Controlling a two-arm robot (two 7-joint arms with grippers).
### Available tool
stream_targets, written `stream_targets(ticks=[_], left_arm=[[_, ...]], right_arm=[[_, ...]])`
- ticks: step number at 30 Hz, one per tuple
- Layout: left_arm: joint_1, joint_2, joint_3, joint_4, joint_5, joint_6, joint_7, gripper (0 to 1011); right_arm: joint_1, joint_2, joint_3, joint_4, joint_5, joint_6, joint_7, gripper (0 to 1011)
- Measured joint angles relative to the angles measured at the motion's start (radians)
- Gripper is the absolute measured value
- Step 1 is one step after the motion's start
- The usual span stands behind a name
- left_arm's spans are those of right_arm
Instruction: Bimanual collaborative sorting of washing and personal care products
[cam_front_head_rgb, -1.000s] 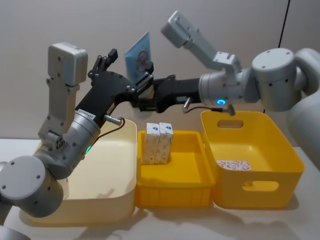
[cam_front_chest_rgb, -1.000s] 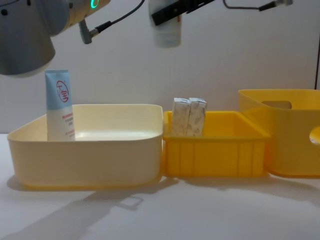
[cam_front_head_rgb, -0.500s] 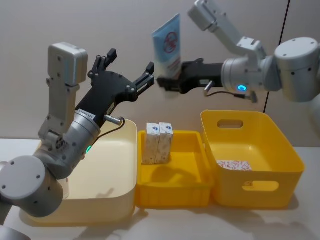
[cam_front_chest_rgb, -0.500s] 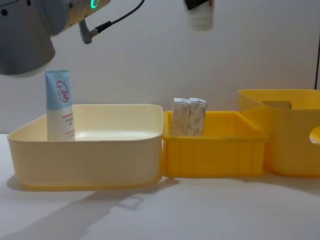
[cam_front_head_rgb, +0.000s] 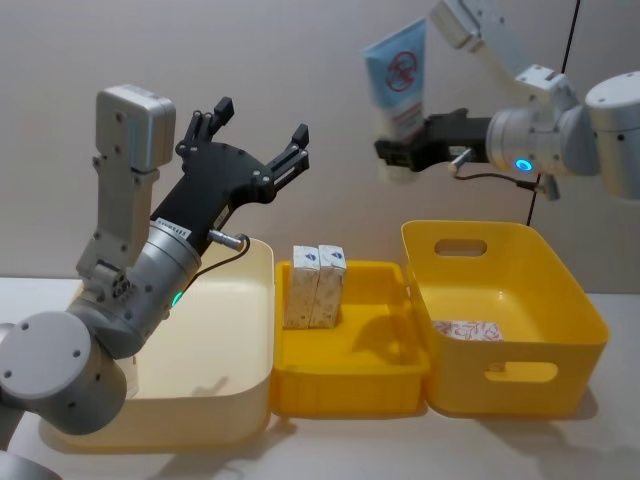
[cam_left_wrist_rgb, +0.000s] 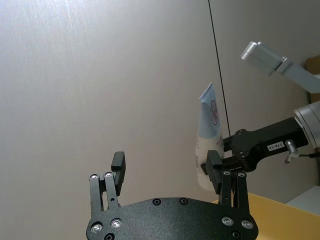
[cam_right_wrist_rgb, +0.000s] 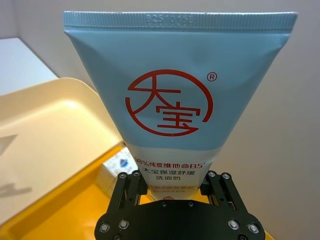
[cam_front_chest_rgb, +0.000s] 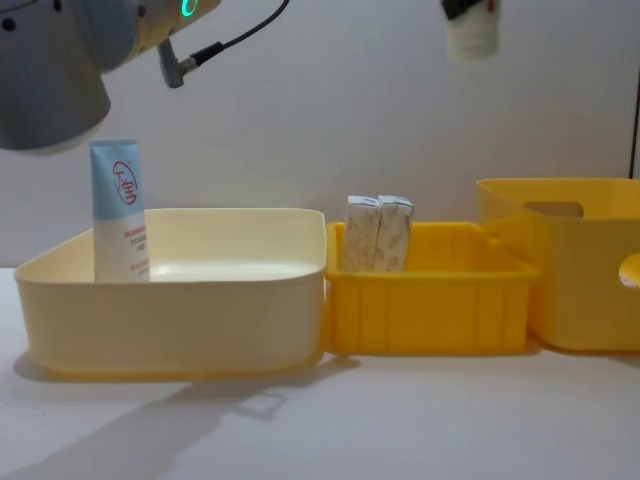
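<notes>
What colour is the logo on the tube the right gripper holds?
Red, on the tube's light blue top; clearest in the right wrist view.

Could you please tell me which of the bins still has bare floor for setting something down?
The cream bin is mostly bare to the right of its standing tube. The small yellow tray is free in front of the two cartons. The big yellow bin is bare around one flat carton.
</notes>
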Motion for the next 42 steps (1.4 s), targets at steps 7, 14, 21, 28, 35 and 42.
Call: stream_targets(ticks=[7, 14, 21, 28, 35, 42], left_arm=[[0.000, 0.000, 0.000, 0.000, 0.000, 0.000, 0.000, 1003], [0.000, 0.000, 0.000, 0.000, 0.000, 0.000, 0.000, 1003], [0.000, 0.000, 0.000, 0.000, 0.000, 0.000, 0.000, 1003], [0.000, 0.000, 0.000, 0.000, 0.000, 0.000, 0.000, 1003], [0.000, 0.000, 0.000, 0.000, 0.000, 0.000, 0.000, 1003], [0.000, 0.000, 0.000, 0.000, 0.000, 0.000, 0.000, 1004]], right_arm=[[-0.003, 0.010, 0.019, 0.018, -0.013, 0.067, -0.053, 544], [-0.002, 0.014, 0.032, 0.062, -0.026, 0.149, -0.095, 545], [0.006, 0.007, 0.042, 0.129, -0.033, 0.217, -0.123, 545], [0.037, -0.018, 0.051, 0.249, -0.038, 0.265, -0.140, 545], [0.129, -0.073, 0.041, 0.488, -0.040, 0.249, -0.125, 545], [0.195, -0.111, 0.029, 0.654, -0.038, 0.224, -0.107, 544]])
